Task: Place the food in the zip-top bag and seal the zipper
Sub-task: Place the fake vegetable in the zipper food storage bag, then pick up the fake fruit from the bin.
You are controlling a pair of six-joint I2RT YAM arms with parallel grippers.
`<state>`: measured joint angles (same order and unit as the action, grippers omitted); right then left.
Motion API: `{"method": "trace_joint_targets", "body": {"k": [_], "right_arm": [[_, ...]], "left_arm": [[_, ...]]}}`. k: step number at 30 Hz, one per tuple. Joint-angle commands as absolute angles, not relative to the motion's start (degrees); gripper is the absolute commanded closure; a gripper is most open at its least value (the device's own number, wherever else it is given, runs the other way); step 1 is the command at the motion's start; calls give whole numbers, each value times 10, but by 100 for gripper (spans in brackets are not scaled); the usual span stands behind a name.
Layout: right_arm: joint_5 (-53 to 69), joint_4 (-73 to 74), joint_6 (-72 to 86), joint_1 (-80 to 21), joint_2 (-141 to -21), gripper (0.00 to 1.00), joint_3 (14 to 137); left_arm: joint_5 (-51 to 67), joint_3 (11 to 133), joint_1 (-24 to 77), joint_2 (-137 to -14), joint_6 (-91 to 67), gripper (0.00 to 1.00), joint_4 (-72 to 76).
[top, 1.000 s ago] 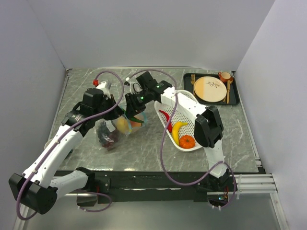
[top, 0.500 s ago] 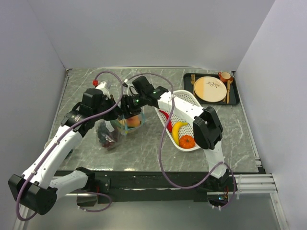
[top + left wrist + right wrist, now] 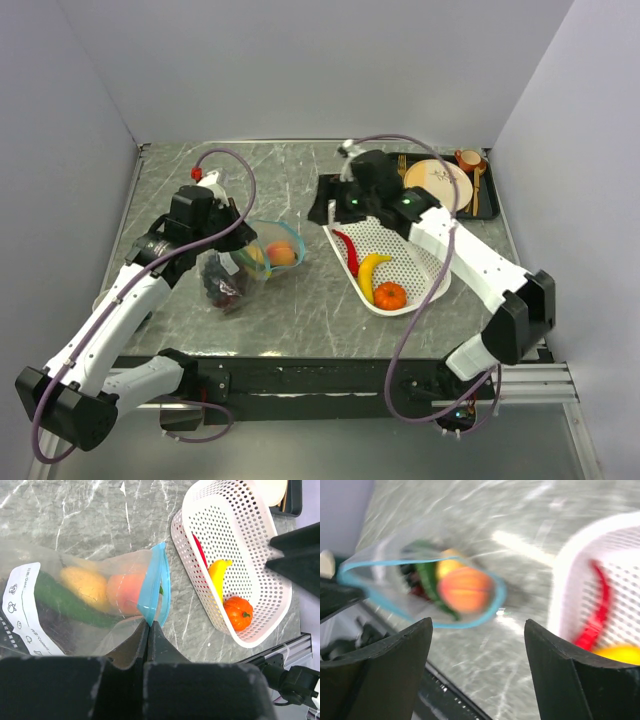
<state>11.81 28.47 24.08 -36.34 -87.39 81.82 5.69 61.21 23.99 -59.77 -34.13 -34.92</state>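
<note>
Left wrist view: the left gripper point(image 3: 149, 630) was pinched shut on the bag point(image 3: 100, 562) at the near end of its zipper point(image 3: 154, 577), holding the mouth open toward the basket point(image 3: 235, 520). Inside the bag, the peach point(image 3: 125, 592) sat right at the mouth, the lemon point(image 3: 87, 584) was beside it, and the green piece point(image 3: 57, 602) lay deeper in. The chili point(image 3: 200, 550), banana point(image 3: 218, 577) and pumpkin point(image 3: 238, 613) lay in the basket, apart from the bag. The white label point(image 3: 22, 605) carried small icons and printed lines. One word appeared to read "Date:", and the rest was too small to read. No brand was visible.

Right wrist view (blurred): the right gripper point(image 3: 477, 627) stood wide, with nothing between its jaws. The open bag mouth lay ahead on the left and the basket on the right.

Top external view: the bag lay on the table point(image 3: 300, 180), left of the basket, with the grapes point(image 3: 225, 288) dark at its closed end. The right gripper hovered over the basket's far left end, near the chili. No writing was legible in this view.

Hazards, as judged:
- Three pieces remained to load, and the mouth was held at a single point. If the film slipped from the pinch, the mouth would collapse and the next piece would strike the zipper.
- The peach at the mouth could block the long banana or be knocked out.
- Any piece left across the zipper would prevent sealing.
</note>
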Motion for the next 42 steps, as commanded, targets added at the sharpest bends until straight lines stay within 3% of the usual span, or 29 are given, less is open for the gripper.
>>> {"method": "trace_joint_targets", "body": {"k": [1, 12, 20, 23, 27, 35, 38, 42], "right_arm": [[31, 330, 276, -289, -863, 21, 757], [-12, 331, 297, -268, -914, 22, 644], [-27, 314, 325, -255, -997, 30, 647], [-31, 294, 334, -250, -1001, 38, 644], [-26, 282, 327, -238, -1000, 65, 643], [-12, 281, 319, -233, -1009, 62, 641], [-11, 273, 316, -233, -999, 82, 635], [-16, 259, 311, -233, -954, 89, 628]], "left_arm": [[57, 634, 243, -597, -337, 99, -325], [59, 646, 242, -612, -330, 99, -330], [56, 646, 242, -616, -324, 99, -337], [53, 647, 242, -616, -324, 99, -338], [54, 644, 242, -618, -325, 99, -336], [61, 651, 242, -632, -320, 99, -336], [58, 651, 242, -632, -319, 99, -337], [58, 650, 242, -630, -320, 99, -337]]}}
